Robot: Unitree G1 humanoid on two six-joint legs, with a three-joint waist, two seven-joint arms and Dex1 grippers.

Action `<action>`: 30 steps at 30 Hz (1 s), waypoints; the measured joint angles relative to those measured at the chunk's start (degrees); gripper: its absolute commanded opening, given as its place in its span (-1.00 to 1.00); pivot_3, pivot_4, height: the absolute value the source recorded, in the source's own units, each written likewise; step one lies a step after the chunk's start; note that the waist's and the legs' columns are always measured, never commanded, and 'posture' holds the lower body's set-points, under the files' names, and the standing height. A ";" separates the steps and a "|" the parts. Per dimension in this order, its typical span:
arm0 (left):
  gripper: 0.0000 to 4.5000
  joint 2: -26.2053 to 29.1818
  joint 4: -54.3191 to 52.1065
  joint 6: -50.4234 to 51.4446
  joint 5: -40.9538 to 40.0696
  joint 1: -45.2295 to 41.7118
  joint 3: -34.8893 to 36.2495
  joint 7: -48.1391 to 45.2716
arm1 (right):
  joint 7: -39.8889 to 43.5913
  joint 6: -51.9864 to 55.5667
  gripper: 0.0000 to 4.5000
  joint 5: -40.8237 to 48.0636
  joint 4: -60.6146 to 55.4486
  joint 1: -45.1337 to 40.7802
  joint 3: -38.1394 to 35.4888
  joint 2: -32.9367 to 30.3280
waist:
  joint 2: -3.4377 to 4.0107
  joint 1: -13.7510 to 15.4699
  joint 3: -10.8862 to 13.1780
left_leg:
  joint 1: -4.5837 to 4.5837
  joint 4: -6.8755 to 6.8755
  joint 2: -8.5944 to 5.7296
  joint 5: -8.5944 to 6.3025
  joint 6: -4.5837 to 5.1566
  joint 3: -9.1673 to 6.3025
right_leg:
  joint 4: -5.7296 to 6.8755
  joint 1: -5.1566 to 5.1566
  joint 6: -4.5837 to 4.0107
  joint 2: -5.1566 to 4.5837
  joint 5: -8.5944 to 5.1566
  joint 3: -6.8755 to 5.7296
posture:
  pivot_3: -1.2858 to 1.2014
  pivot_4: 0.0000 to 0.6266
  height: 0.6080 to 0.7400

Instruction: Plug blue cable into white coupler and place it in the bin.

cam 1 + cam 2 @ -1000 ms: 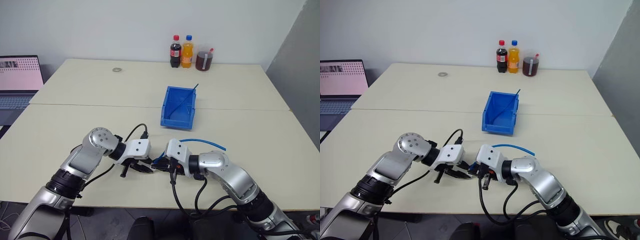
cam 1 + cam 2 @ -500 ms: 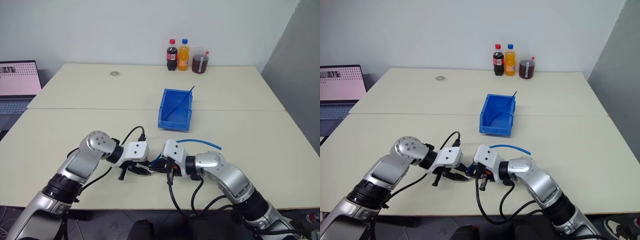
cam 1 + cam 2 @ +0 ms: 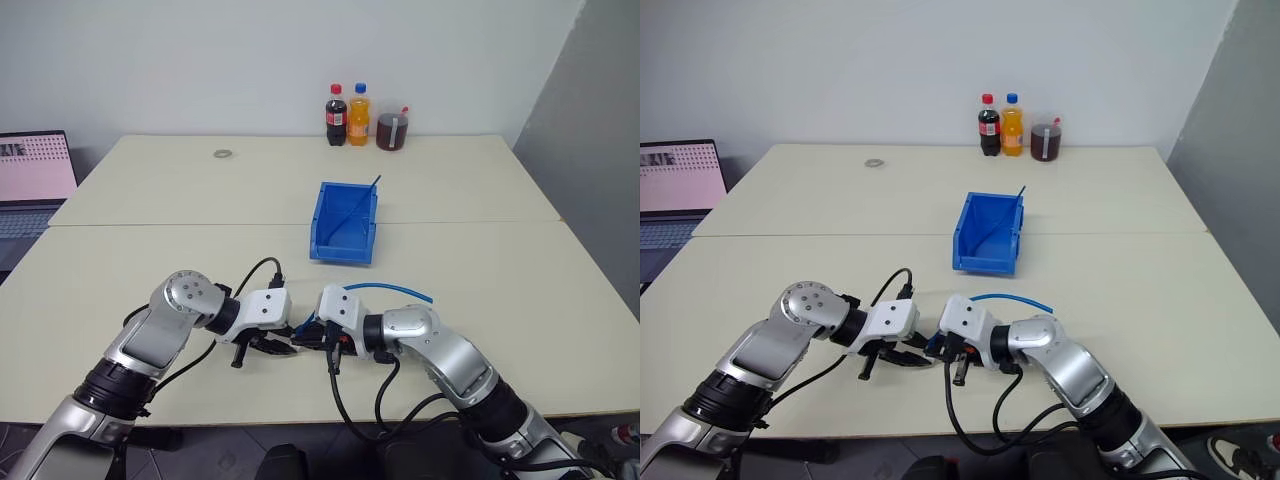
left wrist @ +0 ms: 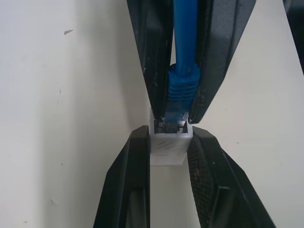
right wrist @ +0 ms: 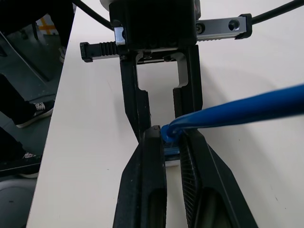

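Note:
Low over the table's near edge my two grippers meet tip to tip. The left gripper point(image 4: 169, 136) is shut on the white coupler point(image 4: 167, 149), a small boxy block. Facing it, the right gripper point(image 5: 170, 134) is shut on the blue cable point(image 5: 247, 107) just behind its plug point(image 4: 182, 92). The plug's tip sits in the coupler's socket. From there the cable point(image 3: 395, 287) arcs away over the right wrist. The blue bin point(image 3: 341, 247) stands farther back at the table's middle, apart from both grippers.
A thin dark-blue rod point(image 3: 362, 205) leans inside the bin. Two bottles point(image 3: 346, 101) and a cup of dark drink point(image 3: 390, 129) stand at the far edge. A small ring point(image 3: 221, 153) lies at the back left. A laptop point(image 3: 30, 185) sits off the table's left side.
The whole picture has slid left as the camera turned. Both grippers keep their grips and stay pressed together at the same spot on the table.

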 measured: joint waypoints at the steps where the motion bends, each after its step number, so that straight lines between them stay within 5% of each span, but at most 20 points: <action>1: -0.66 0.07 -0.17 0.00 0.00 0.30 0.15 0.13 | 0.18 -0.04 -0.94 -0.15 0.19 -0.01 0.02 0.17 | 0.01 -0.05 -0.04 | 0.03 -0.05 0.00 0.00 0.00 0.00 | 0.00 0.00 -0.02 0.00 -0.02 0.00 | 0.03 -0.52 1.00; 30: -0.66 0.04 -0.27 -1.45 0.43 2.90 1.88 0.42 | 2.49 0.07 -0.94 -1.79 2.98 -1.33 0.70 2.47 | 0.46 -0.22 -0.66 | 0.21 -0.49 0.03 -0.01 0.00 -0.05 | -0.03 -0.01 -0.27 -0.02 -0.29 -0.06 | 0.03 -0.52 1.00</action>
